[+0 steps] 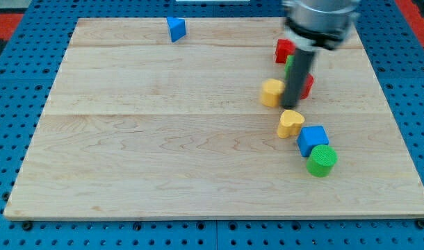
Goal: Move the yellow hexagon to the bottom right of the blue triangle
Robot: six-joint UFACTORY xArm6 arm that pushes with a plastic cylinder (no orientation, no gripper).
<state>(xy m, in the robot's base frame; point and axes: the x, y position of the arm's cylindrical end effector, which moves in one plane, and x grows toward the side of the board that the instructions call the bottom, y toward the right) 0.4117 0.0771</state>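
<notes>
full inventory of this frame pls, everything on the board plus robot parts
blue triangle: 1, blue, near the view's top edge of the board, left of centre, alone
yellow hexagon: 1, yellow, right of centre, just to the view's left of the rod
yellow heart: 1, yellow, below the rod's end
blue cube: 1, blue, lower right of the heart
green cylinder: 1, green, just below the blue cube
red block: 1, red, upper right, partly hidden by the arm
red block by the rod: 1, red, mostly hidden, shape unclear
green block: 1, green sliver behind the rod
wooden board: 1, light wood, on blue pegboard
my tip: 1, dark rod, beside the hexagon's right side
</notes>
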